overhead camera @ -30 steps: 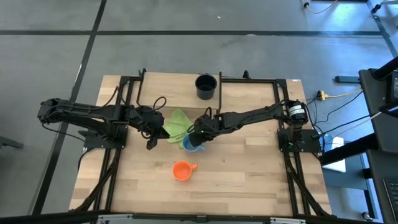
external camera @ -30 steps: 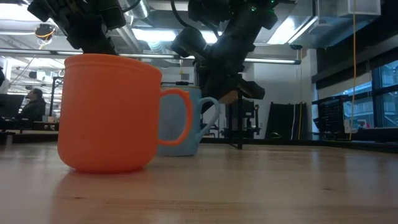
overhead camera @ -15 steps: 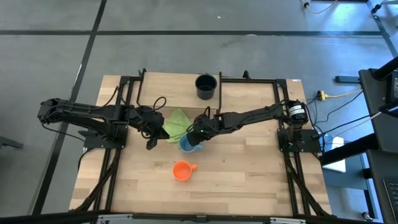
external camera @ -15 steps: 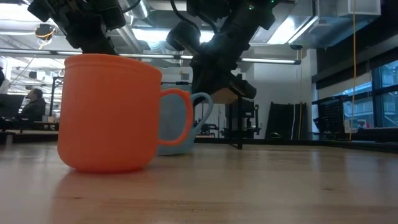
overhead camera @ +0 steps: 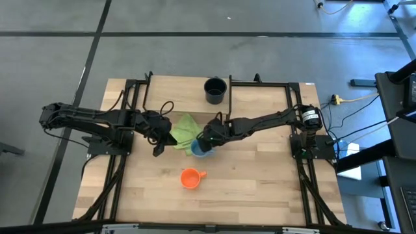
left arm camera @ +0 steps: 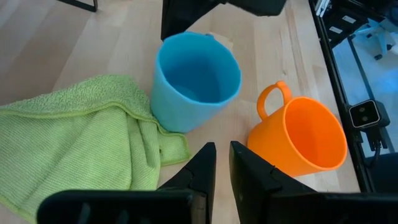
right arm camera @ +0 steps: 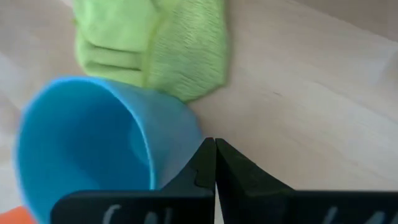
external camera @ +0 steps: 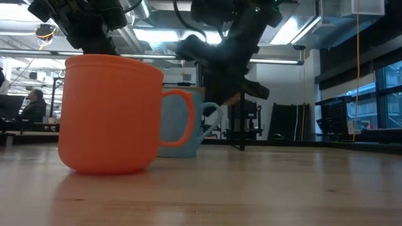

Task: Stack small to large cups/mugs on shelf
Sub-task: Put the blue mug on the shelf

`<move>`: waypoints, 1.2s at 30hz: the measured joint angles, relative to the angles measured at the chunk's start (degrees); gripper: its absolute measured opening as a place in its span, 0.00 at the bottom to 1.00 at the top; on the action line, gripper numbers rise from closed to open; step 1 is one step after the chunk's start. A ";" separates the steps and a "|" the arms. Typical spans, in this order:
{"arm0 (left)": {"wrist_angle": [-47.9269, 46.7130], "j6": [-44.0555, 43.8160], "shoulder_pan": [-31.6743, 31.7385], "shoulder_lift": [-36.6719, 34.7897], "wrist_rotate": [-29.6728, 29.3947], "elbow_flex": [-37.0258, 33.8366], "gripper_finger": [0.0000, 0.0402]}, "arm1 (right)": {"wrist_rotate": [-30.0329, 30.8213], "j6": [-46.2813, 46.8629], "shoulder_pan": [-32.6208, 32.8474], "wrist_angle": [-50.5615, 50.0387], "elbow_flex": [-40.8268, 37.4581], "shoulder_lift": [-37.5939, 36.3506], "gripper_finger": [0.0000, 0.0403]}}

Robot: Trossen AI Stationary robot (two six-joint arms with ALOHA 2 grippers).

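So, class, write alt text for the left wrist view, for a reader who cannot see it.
A light blue mug stands upright on a wooden table, its base against a crumpled green cloth. An orange mug sits beside it, handle toward the blue one. The left gripper shows in front, fingers nearly together and empty.

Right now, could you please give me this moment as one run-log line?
right gripper: shut, at light blue mug | left gripper: shut, beside green cloth | orange mug: on table | navy mug: far edge

We note a wooden tabletop (overhead camera: 260, 188) carrying orange mug (overhead camera: 189, 177), light blue mug (overhead camera: 197, 150), green cloth (overhead camera: 186, 129), and a raised shelf carrying dark navy mug (overhead camera: 215, 90).
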 joint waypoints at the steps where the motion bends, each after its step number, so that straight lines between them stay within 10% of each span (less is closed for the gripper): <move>1: 0.00 0.02 0.00 0.00 0.00 0.00 0.10 | 0.39 0.02 0.01 -0.89 0.00 0.00 0.01; 36: 0.83 3.17 -0.01 -0.02 -0.02 0.00 0.10 | -5.70 0.25 1.03 4.31 -0.02 -0.02 0.01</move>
